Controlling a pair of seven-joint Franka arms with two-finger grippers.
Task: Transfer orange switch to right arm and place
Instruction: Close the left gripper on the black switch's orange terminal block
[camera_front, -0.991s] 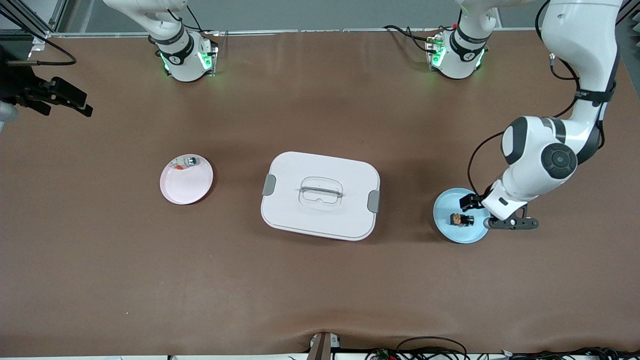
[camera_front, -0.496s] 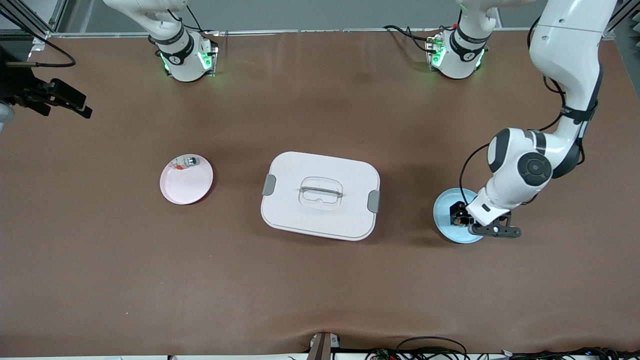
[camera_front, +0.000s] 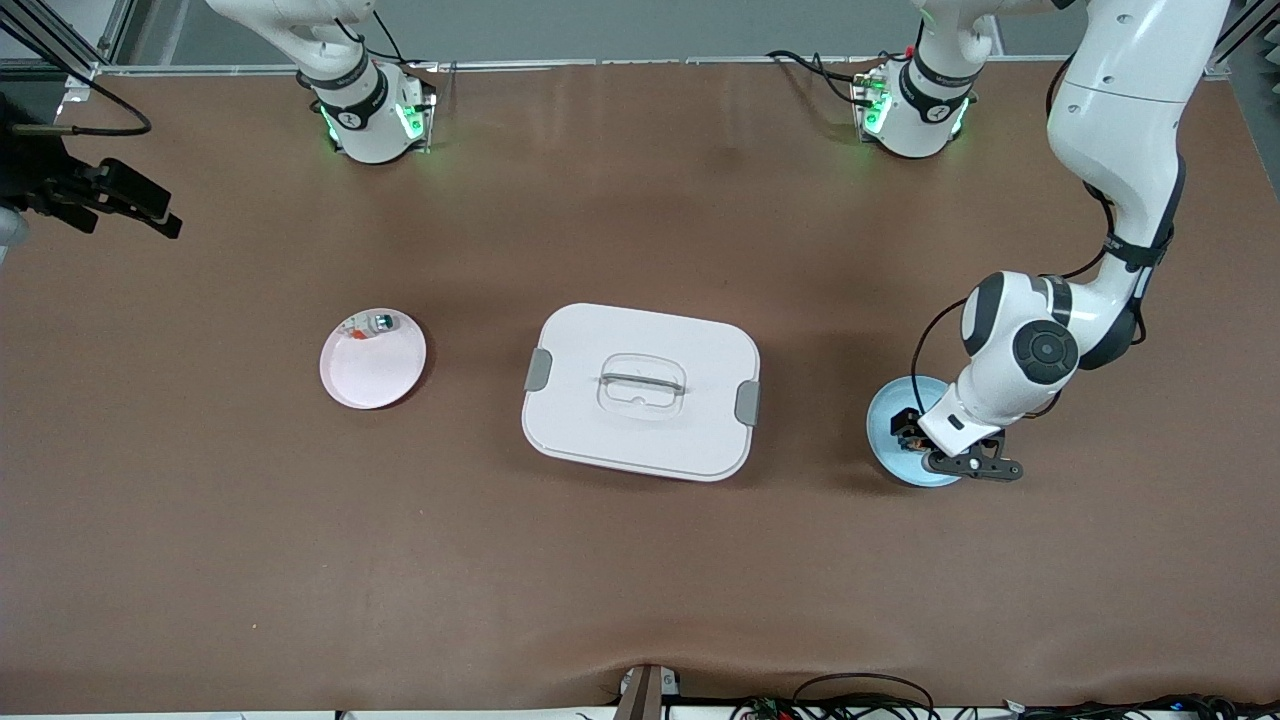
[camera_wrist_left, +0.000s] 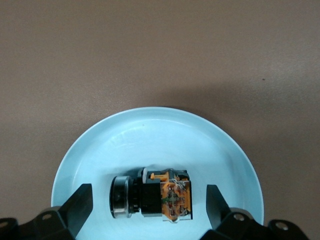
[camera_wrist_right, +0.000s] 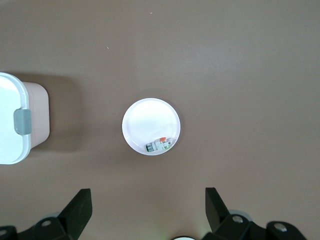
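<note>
The orange switch (camera_wrist_left: 152, 200), a small black block with an orange end and a round black cap, lies on its side on the light blue plate (camera_wrist_left: 150, 122). That plate (camera_front: 884, 428) sits toward the left arm's end of the table. My left gripper (camera_wrist_left: 148, 204) is low over the plate and open, one finger on each side of the switch and neither touching it. In the front view the left hand (camera_front: 960, 425) hides most of the switch. My right gripper (camera_wrist_right: 148, 205) waits high up, open and empty, looking down on the pink plate (camera_wrist_right: 151, 122).
A white lidded box (camera_front: 640, 390) with grey clasps stands mid-table between the two plates. The pink plate (camera_front: 372, 365) lies toward the right arm's end and carries a small white-and-green part (camera_front: 378, 323) at its rim.
The left arm has come down over the blue plate, so its open fingers now straddle the switch. The right arm has barely moved.
</note>
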